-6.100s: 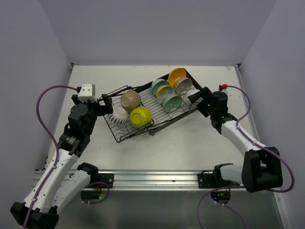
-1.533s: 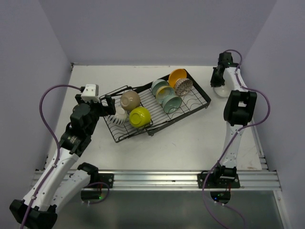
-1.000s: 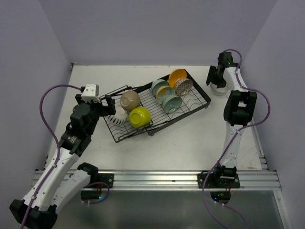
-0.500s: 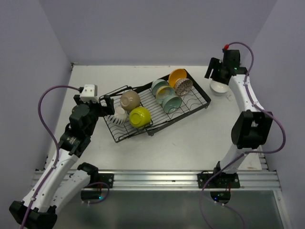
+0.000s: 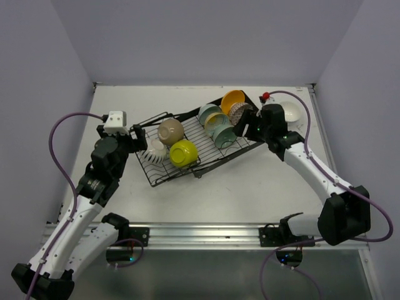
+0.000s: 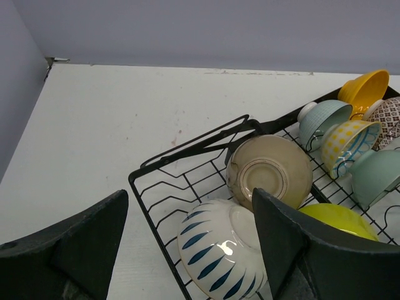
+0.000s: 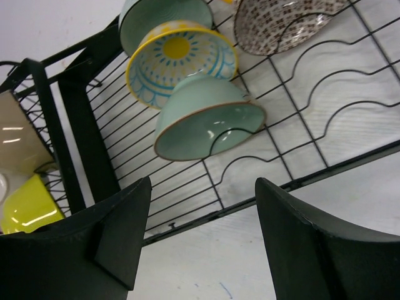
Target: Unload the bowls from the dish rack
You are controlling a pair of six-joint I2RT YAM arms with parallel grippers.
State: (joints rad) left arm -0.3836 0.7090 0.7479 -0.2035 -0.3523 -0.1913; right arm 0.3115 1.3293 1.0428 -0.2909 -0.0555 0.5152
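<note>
Apart and empty, left pincer (image 6: pixel 190 197) lines up the blue-patterned bowl (image 6: pixel 222 250), right pincer (image 7: pixel 203 187) the teal bowl (image 7: pixel 206 122), for lifting out.

1. Left wrist cam: the blue-leaf white bowl (image 6: pixel 222 256) runs off the frame at 6 o'clock, lower part gone.
2. Same view, lime-yellow bowl (image 6: pixel 340 219) at 4 o'clock is mostly behind a finger (image 6: pixel 312 250) of the left gripper (image 6: pixel 189 203).
3. Brown-patterned bowl (image 6: pixel 392 119) gets chopped by the 3 o'clock edge.
4. Right wrist cam: beige bowl (image 7: pixel 15 134) is cut off at 9 o'clock.
5. Top cam: the dish rack (image 5: pixel 199 132) corner at 2 o'clock sits under the right gripper (image 5: pixel 245 127).
</note>
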